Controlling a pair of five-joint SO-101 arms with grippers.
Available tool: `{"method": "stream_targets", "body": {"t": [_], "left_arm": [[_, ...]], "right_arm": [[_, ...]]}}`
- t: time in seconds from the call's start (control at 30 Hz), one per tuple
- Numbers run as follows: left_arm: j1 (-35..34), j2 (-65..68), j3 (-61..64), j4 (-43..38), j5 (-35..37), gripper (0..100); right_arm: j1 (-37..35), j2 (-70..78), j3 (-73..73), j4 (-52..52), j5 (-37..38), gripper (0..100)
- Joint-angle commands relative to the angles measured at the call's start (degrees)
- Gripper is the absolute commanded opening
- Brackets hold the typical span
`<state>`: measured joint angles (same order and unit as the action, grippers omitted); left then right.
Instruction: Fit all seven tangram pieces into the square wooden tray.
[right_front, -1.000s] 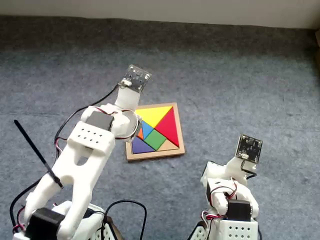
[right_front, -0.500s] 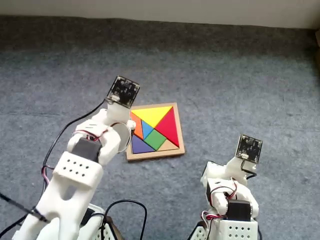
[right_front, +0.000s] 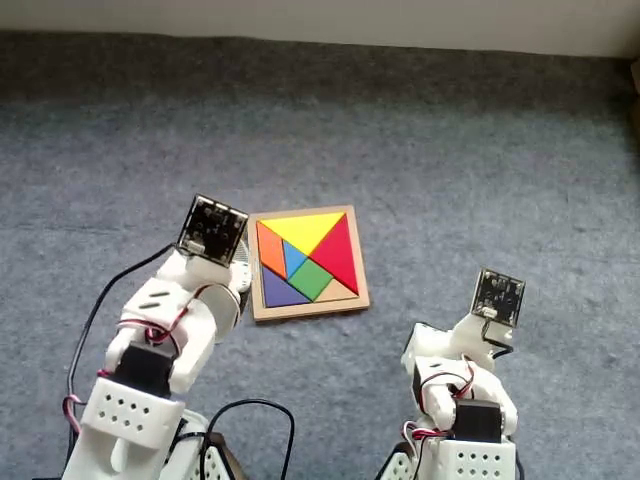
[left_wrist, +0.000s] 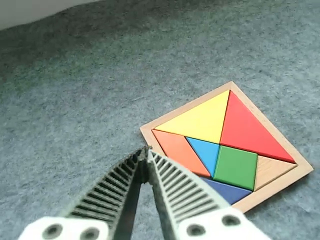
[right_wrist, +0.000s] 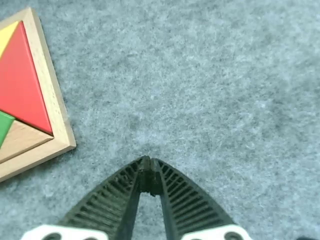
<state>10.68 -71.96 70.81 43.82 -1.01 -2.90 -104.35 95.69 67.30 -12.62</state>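
The square wooden tray (right_front: 310, 308) lies on the grey felt counter (right_front: 450, 130), just ahead of the left gripper (left_wrist: 146, 151). Its jaws are pressed together on nothing, beside the tray's near corner. The right gripper (right_wrist: 148, 161), likewise closed and empty, sits well apart. All 7 tangram pieces (right_front: 318, 240) appear seated flush. Felt runs to a pale wall (right_front: 400, 20).

One tray (left_wrist: 185, 109); seven pieces (left_wrist: 245, 130) in it: five triangles (left_wrist: 202, 120), one square (left_wrist: 235, 167), one parallelogram (left_wrist: 180, 151); two arms (right_front: 160, 330).
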Motion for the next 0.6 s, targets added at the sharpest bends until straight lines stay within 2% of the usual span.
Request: {"method": "stream_targets", "body": {"t": [0.0, 0.2, 0.37, 0.57], "left_arm": [[-2.59, -8.13, 4.79, -1.05, 0.35, 1], [-6.46, -21.41, 15.69, -1.05, 0.53, 1], [-14.55, -33.54, 26.68, -0.88, 0.26, 1], [-22.02, -30.64, 26.42, 2.29, 0.53, 1]], "right_arm": [[0.66, -0.84, 8.22, -1.36, 0.53, 0.4], [0.66, -0.84, 8.22, -1.27, 0.53, 0.4], [0.66, -0.84, 8.22, -1.1, 0.53, 0.4], [0.48, -0.84, 8.22, -1.01, 0.53, 0.4]]}}
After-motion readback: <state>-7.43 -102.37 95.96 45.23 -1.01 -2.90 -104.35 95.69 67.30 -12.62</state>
